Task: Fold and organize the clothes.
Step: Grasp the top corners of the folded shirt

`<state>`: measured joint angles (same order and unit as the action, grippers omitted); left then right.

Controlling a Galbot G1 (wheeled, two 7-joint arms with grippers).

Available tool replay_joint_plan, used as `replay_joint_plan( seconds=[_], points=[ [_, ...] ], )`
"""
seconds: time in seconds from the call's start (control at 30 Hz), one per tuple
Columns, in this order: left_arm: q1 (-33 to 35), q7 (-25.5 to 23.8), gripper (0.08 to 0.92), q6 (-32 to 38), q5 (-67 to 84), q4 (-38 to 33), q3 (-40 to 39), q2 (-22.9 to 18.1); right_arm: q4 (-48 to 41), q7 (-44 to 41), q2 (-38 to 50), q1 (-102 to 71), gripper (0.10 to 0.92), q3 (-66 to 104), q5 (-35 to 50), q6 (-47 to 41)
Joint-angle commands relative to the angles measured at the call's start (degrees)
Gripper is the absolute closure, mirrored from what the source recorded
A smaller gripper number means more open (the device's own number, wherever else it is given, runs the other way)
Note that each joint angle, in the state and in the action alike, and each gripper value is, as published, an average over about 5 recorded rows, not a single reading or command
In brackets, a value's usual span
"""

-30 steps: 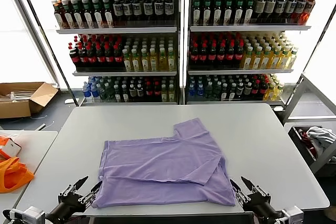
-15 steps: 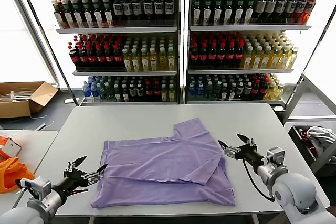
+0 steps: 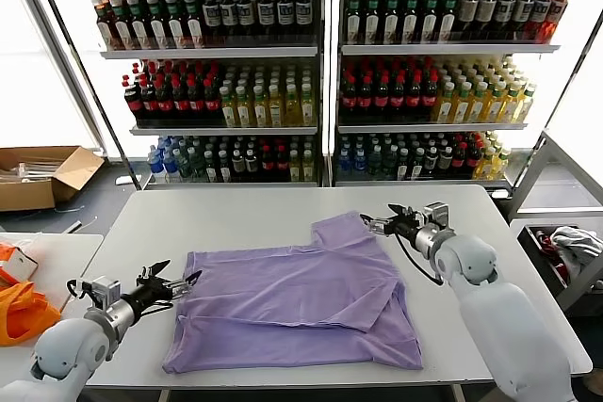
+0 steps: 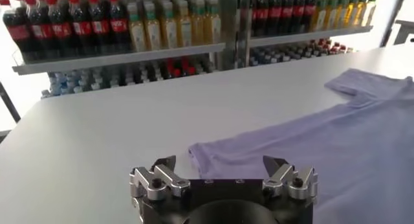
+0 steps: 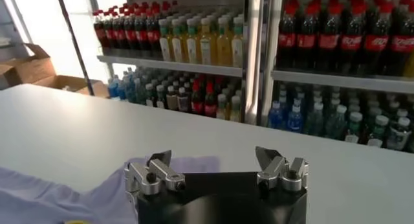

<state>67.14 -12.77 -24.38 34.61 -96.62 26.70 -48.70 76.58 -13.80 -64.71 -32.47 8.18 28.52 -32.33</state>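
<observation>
The left gripper (image 3: 179,281) sits low at the left of the head view, jaws spread wide and holding nothing, its tips aimed at the left edge of the T-shirt (image 3: 297,298). From its own wrist camera the gripper (image 4: 223,173) lines up with the shirt's near corner (image 4: 213,151), just short of the cloth; that reads as a setup for pinching the edge.

Over on the other side, the right gripper (image 3: 375,225) hangs right of centre in the head view, also fully open and empty, tips just beside the sleeve (image 3: 344,228) that pokes out toward the far side. Its wrist view shows the gripper (image 5: 217,166) with a flap of lavender fabric (image 5: 187,164) right beneath the jaws.

The shirt itself lies in the middle of the table (image 3: 236,214), already partly folded: a layer is turned over on the lower right of the garment, while the one sleeve sticks out at the top. The two arms bracket it from opposite ends, likely so each can take a hold of its own and carry a fold across.

Behind the table, shelves of bottled drinks (image 3: 320,72) fill the upper frame. At far left sit a cardboard box (image 3: 42,176) and an orange bag (image 3: 21,313), well apart from the work.
</observation>
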Motion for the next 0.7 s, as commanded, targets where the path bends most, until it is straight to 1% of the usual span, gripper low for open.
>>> replay_joint_plan(
  seconds=[0.03, 0.3, 0.57, 0.6, 0.7],
  points=[
    [-11.8, -0.2, 0.177, 0.2, 1.0, 10.8, -7.0, 0.6, -13.9, -0.9, -5.1, 9.0, 0.203, -4.8, -2.5, -0.1],
    [-13.2, -0.3, 0.177, 0.2, 1.1, 12.1, -8.3, 0.2, -17.0, -0.2, -6.9, 7.8, 0.203, -3.8, -4.4, 0.3],
    [-15.1, -0.5, 0.177, 0.1, 2.3, 14.3, -10.8, -0.9, -17.2, 0.0, -7.8, 7.3, 0.203, -4.2, -5.4, -0.2],
    [-15.2, -0.5, 0.185, 0.2, 2.3, 14.5, -11.1, -1.0, -17.5, 0.0, -8.0, 7.4, 0.203, -4.2, -5.7, -0.4],
    [-15.3, -0.6, 0.242, 0.2, 2.2, 14.9, -11.7, -1.2, -18.5, 0.1, -8.7, 7.7, 0.211, -4.2, -6.5, -0.7]
  ],
)
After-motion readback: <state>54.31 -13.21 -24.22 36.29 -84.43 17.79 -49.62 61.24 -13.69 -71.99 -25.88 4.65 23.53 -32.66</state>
